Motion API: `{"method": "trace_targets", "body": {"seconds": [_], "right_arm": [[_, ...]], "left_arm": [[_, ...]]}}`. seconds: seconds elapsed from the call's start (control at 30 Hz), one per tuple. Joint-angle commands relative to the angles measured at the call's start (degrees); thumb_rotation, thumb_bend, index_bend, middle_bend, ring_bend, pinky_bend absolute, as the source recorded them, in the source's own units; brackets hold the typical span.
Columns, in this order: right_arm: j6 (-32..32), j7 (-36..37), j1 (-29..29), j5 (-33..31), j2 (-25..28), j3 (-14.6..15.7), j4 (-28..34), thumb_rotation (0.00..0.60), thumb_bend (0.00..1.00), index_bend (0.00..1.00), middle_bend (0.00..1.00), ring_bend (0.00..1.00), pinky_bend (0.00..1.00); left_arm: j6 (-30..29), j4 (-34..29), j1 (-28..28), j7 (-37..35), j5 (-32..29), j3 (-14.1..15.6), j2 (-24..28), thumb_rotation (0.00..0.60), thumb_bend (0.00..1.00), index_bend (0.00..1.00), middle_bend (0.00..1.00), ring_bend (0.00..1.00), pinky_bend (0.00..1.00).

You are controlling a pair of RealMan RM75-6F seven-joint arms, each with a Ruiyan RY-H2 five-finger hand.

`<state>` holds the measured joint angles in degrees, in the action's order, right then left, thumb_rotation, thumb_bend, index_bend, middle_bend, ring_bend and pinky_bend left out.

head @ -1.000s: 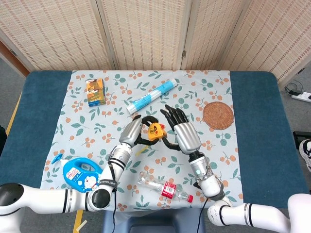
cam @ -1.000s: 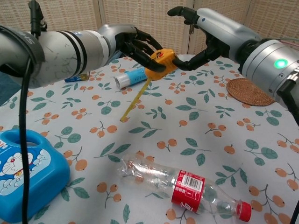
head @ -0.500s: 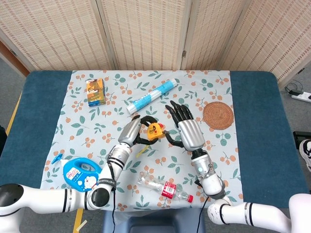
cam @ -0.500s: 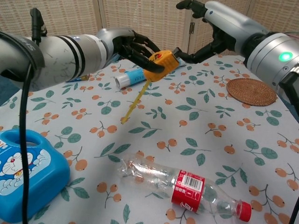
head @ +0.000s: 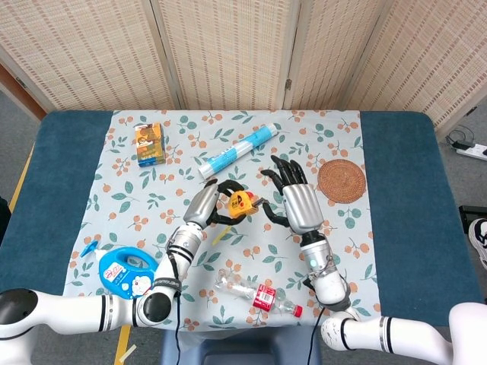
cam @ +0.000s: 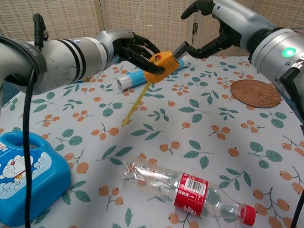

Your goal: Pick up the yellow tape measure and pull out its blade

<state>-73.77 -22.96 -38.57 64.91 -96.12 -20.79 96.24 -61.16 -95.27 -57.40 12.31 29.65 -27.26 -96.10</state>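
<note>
left hand [cam: 135, 47] gripping yellow tape measure [cam: 159, 65], right hand [cam: 216, 28] spread, empty, wrist cut off

No legible text anywhere. Plastic bottle [cam: 190, 190] has a red label with white print, too small to read. Blue case [cam: 26, 175] shows a cartoon cat graphic, lettering unreadable. Orange box [head: 150, 144] and blue tube [head: 237, 150] have printing, not resolvable.
</note>
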Motion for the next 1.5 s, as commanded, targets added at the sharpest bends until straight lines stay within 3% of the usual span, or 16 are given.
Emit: {"method": "trace_targets", "body": {"seconds": [0.03,0.37,0.5,1.0,1.5], "right_arm": [[-0.1,-0.7,-0.2,-0.6,-0.2,-0.1,0.3,0.600,0.43,0.31,0.13,0.10,0.00],[-0.5,-2.3,-0.6,-2.3,-0.1,-0.6,1.6,0.600,0.43,0.48,0.25,0.19,0.00],[-0.6,-2.8,-0.7,-2.9,0.0,-0.5,1.9,0.600,0.48,0.52,0.28,0.21,0.00],[0.6,-3.3,-1.1,-5.7,1.5,-0.6,3.4,0.600,0.66,0.56,0.30,0.23,0.00],[-0.8,3.9,3.0,-1.7,8.5,0.4,6.4,0.600,0.68,0.60,0.34,0.25,0.00]], "left_arm": [[-0.2,0.1,0.1,-0.4,0.3,-0.1,-0.1,0.600,0.36,0.47,0.49,0.34,0.05],[-0.9,0.5,0.7,-1.4,2.0,-0.3,-0.7,0.600,0.37,0.47,0.49,0.34,0.05],[-0.9,0.7,0.7,-1.3,2.1,-0.3,-0.8,0.600,0.37,0.47,0.49,0.34,0.05],[-0.6,1.5,0.8,-1.2,2.3,-0.3,-1.2,0.600,0.37,0.47,0.49,0.34,0.05],[2.0,6.4,2.2,0.0,3.1,2.6,0.3,0.600,0.37,0.47,0.49,0.34,0.05]]}}
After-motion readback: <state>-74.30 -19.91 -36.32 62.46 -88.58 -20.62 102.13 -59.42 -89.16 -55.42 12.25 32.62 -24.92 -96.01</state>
